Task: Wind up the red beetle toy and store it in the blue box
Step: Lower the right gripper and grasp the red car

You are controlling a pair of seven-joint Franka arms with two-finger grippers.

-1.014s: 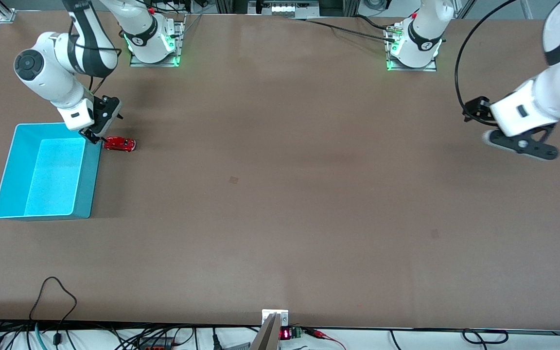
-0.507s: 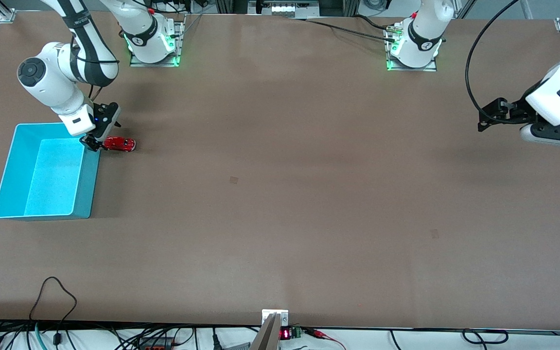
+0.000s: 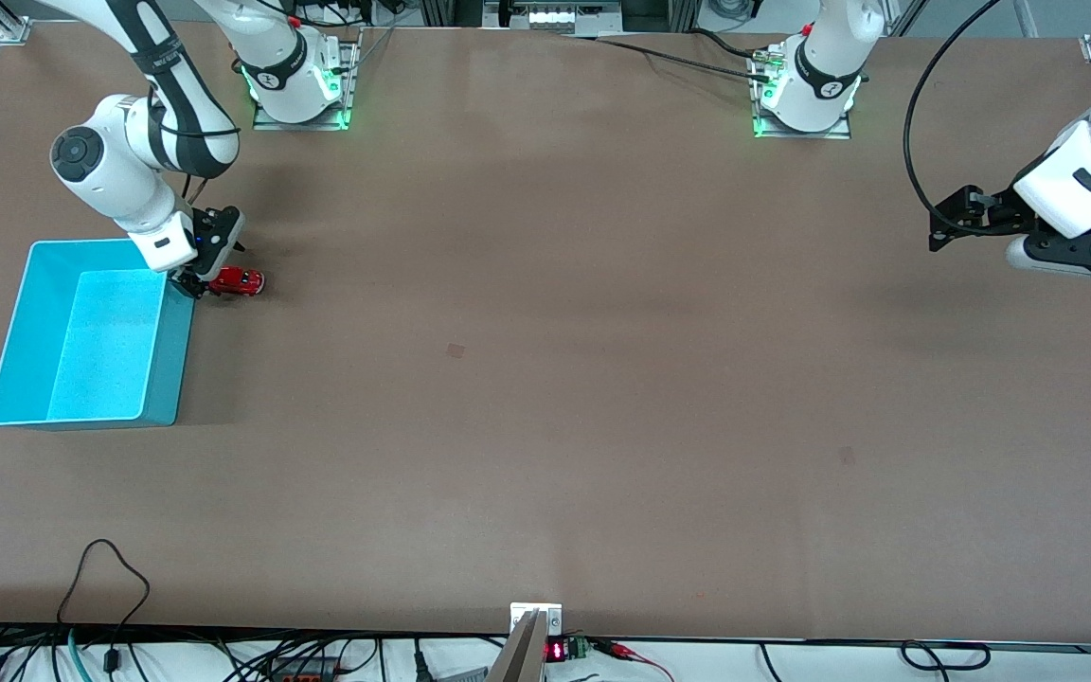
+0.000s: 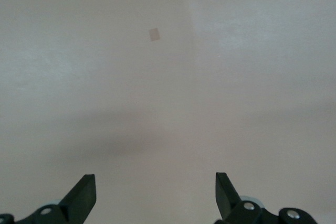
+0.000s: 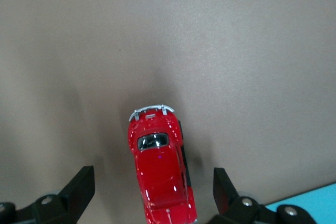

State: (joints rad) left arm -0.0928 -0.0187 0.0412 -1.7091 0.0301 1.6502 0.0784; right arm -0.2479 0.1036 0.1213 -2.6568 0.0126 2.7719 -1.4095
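The blue box (image 3: 167,350) sits at the right arm's end of the table, and the red beetle toy (image 3: 239,281) stands on the table just beside its corner farthest from the front camera. The right gripper (image 5: 152,195) hangs low over the toy's end, fingers spread and straddling it without pinching. The left gripper (image 4: 155,195) waits over bare table at the left arm's end, fingers spread too
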